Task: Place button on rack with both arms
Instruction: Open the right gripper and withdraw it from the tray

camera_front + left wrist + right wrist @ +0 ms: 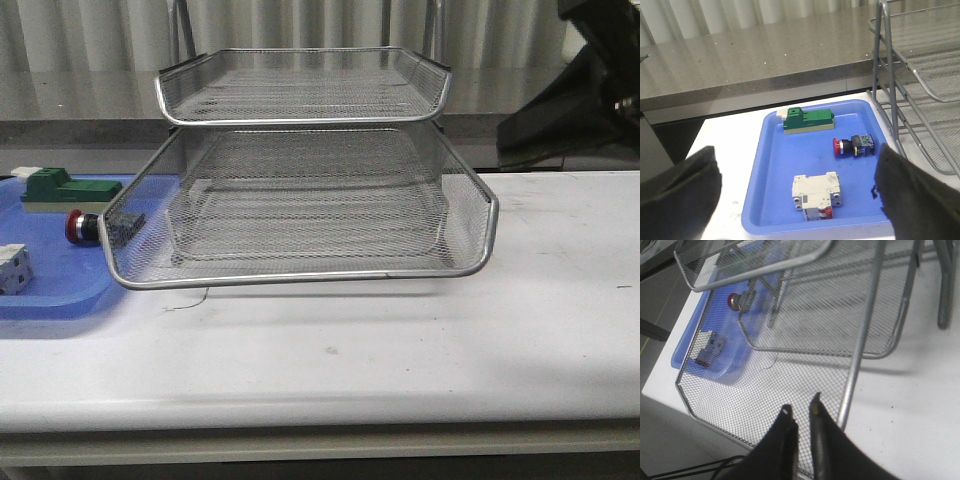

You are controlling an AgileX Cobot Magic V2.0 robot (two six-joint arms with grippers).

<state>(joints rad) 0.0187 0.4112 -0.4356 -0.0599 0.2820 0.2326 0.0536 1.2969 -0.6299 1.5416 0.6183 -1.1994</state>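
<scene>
1. The white bench (420, 340) carries everything.
2. The wire-mesh rack (300, 200) stands mid-bench, its middle tray pulled forward.
3. A blue tray (775, 165) lies just left of the rack, holding three parts.
4. The left hand (797, 200) hovers above that tray, fingers wide apart.
5. The right hand (800, 412) hangs to the right of the rack, fingers nearly together, gripping nothing.
6. The button (854, 146) lies on its side in the blue tray, red head away from the rack.

A white table (400, 350) carries the silver wire-mesh rack (310, 200) at its middle and a blue plastic tray (50, 295) just beside it at the left edge.
</scene>
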